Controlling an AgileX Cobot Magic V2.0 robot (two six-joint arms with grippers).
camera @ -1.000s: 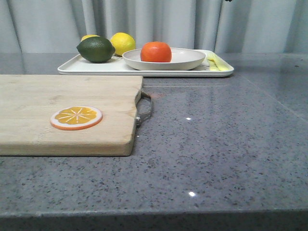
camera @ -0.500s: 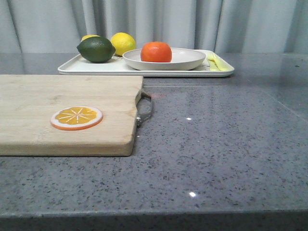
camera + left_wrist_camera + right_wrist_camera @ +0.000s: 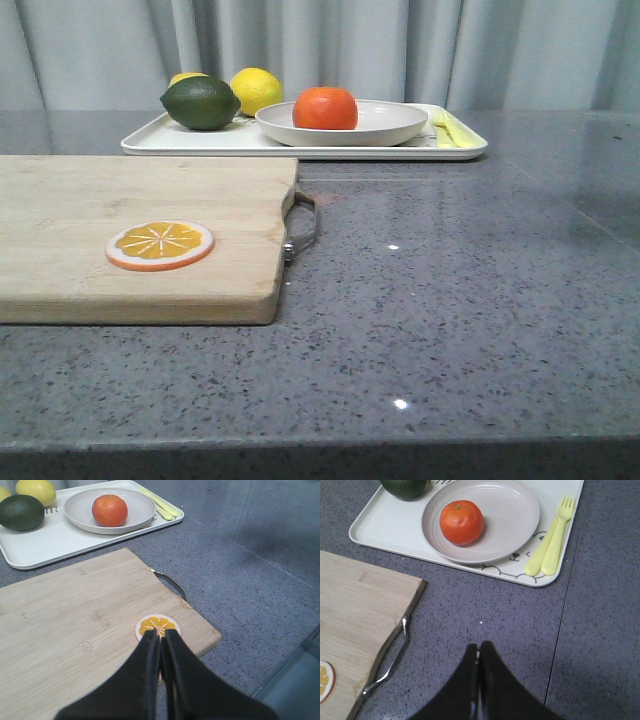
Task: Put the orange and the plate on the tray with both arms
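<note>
Bare desk (image 3: pixel 450 300) lies open right of the cutting board (image 3: pixel 140 235). Beyond the board, lime (image 3: pixel 200 103), lemon (image 3: pixel 256 90) and plate (image 3: pixel 345 125) crowd the tray (image 3: pixel 200 142).

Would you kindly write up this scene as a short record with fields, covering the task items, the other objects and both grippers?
orange: sits in the plate
plate: on the tray, right part
tray: on the counter, beyond the cutting board
lime: on the tray, left end
lemon: on the tray, behind the lime
fork: yellow, at the tray's right end
orange slice: flat on the cutting board
cutting board: near left, metal handle facing right
left gripper: shut, empty, above the board
right gripper: shut, empty, above the counter
</note>
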